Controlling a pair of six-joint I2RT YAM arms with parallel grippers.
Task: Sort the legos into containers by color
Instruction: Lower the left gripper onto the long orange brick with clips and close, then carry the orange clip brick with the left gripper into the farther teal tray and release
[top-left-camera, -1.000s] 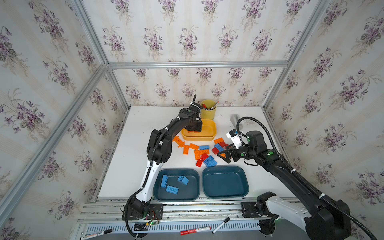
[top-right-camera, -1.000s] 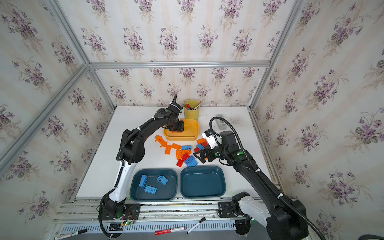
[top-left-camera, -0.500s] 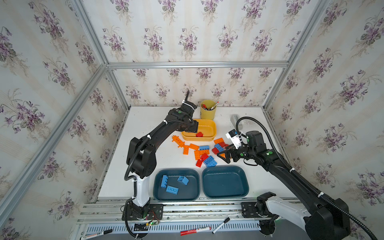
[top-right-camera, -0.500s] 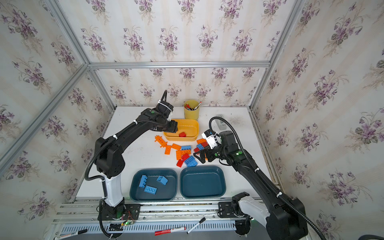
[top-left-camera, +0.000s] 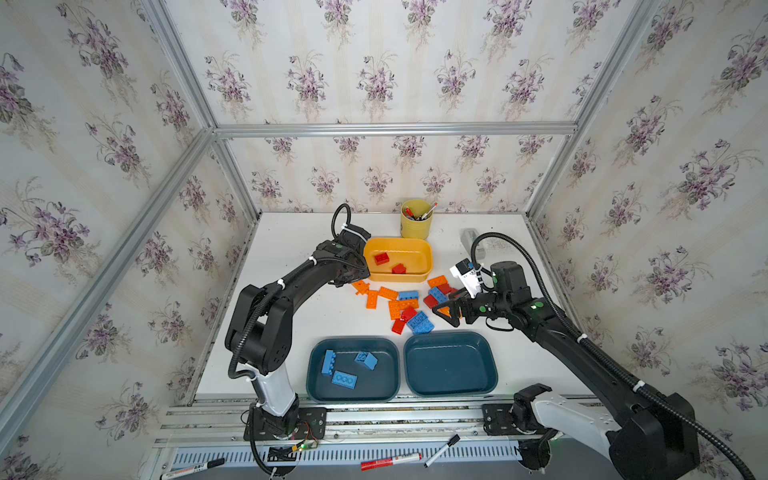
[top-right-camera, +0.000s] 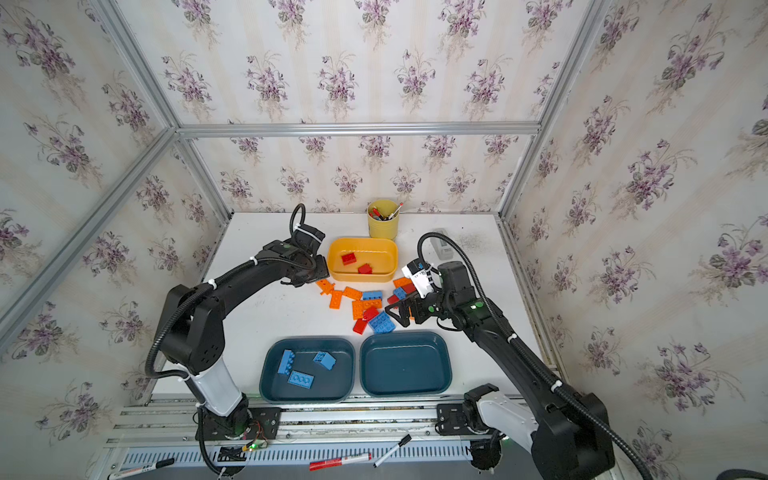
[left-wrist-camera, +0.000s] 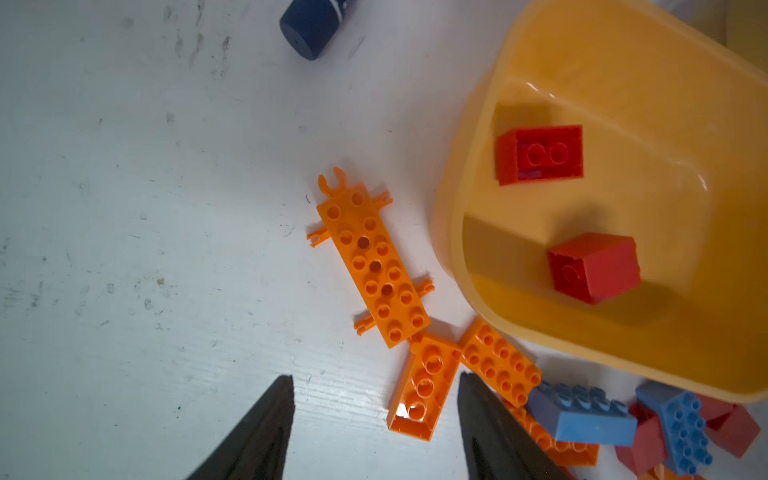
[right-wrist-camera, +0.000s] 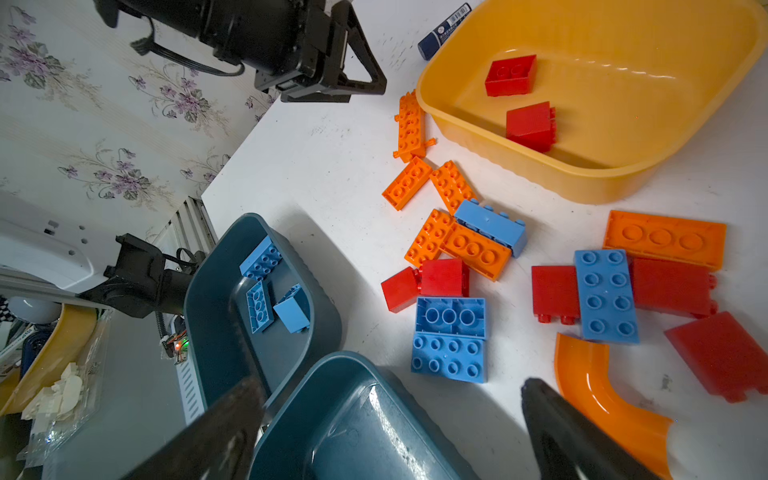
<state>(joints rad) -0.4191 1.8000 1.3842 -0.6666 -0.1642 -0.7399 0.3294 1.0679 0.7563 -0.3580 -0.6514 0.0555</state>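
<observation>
Loose legos in orange (top-left-camera: 388, 293), blue (top-left-camera: 420, 323) and red (top-left-camera: 408, 313) lie mid-table. The yellow container (top-left-camera: 428, 253) holds two red bricks (top-left-camera: 381, 258). Three blue bricks (top-left-camera: 344, 379) lie in the left teal container (top-left-camera: 316, 374); the right teal container (top-left-camera: 451, 365) is empty. My left gripper (top-left-camera: 353, 278) hangs open and empty beside the yellow container's left end. In the left wrist view, an upturned orange brick (left-wrist-camera: 424, 386) lies between its fingers (left-wrist-camera: 374, 376), beside a long orange strip (left-wrist-camera: 374, 266). My right gripper (top-left-camera: 446, 305) is wide open at the pile's right, next to a curved orange piece (right-wrist-camera: 590, 386).
A yellow cup of pens (top-left-camera: 415, 219) stands behind the yellow container. A dark marker (left-wrist-camera: 311, 25) lies near it, and a grey object (top-left-camera: 471, 241) sits at the back right. Markers (top-left-camera: 390, 461) rest on the front rail. Walls enclose the table on three sides.
My left arm has swung off the yellow container to its left end, low by the orange bricks. Two red bricks hidden under the gripper now show there. The right arm has not moved.
</observation>
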